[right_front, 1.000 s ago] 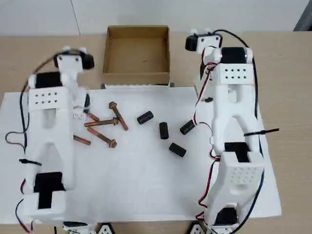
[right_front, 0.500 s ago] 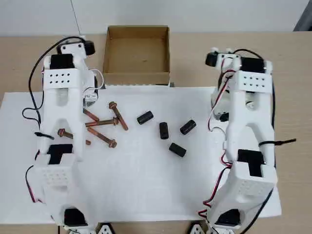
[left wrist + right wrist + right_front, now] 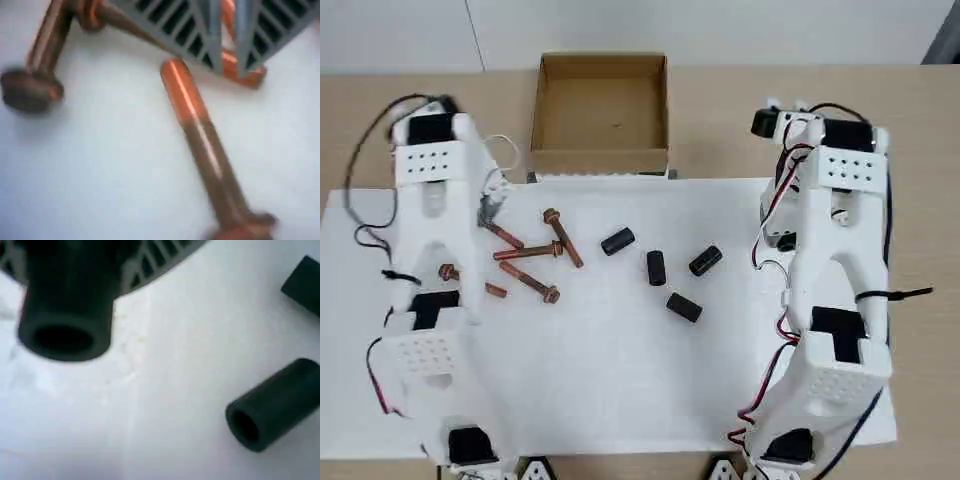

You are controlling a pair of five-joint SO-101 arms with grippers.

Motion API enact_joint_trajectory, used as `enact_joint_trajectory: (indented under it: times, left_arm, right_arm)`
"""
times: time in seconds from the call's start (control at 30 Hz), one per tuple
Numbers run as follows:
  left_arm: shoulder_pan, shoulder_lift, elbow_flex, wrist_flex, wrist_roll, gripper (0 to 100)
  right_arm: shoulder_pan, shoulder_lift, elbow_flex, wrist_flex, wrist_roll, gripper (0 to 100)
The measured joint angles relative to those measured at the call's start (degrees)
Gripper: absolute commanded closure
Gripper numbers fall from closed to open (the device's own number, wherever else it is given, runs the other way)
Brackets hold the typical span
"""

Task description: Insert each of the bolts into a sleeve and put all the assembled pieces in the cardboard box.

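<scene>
Several copper bolts (image 3: 530,252) lie on the left of the white sheet (image 3: 620,380). My left gripper (image 3: 490,208) hangs low over the end of the bolt nearest it (image 3: 508,237). In the left wrist view the left gripper (image 3: 229,60) sits just above a bolt (image 3: 200,125), and another bolt shows between its grey parts. Several black sleeves (image 3: 655,267) lie in the middle of the sheet. To their right, my right gripper (image 3: 780,238) is shut on one more black sleeve (image 3: 65,315), its open end showing. The cardboard box (image 3: 600,158) stands behind the sheet with nothing inside.
Both white arms run along the sheet's left and right sides, with cables looping beside them. Bare wooden table (image 3: 910,100) surrounds the sheet. Two loose sleeves (image 3: 272,410) lie close to the held one.
Both arms have swung outward, the left one to the left and the right one to the right. A bolt head beside the left arm has come into sight. The loose bolts and sleeves lie unmoved.
</scene>
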Motion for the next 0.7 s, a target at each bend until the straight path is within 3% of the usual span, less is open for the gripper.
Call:
enact_joint_trajectory:
  times: [0.47,0.7]
  left_arm:
    - [-0.9,8.4,0.0,-0.6,3.4,99]
    - [-0.9,8.4,-4.6,-0.6,2.4,92]
  right_arm:
    - [-0.2,0.0,0.0,0.0,0.0,99.5]
    - [-0.1,0.0,0.0,0.0,0.0,99.5]
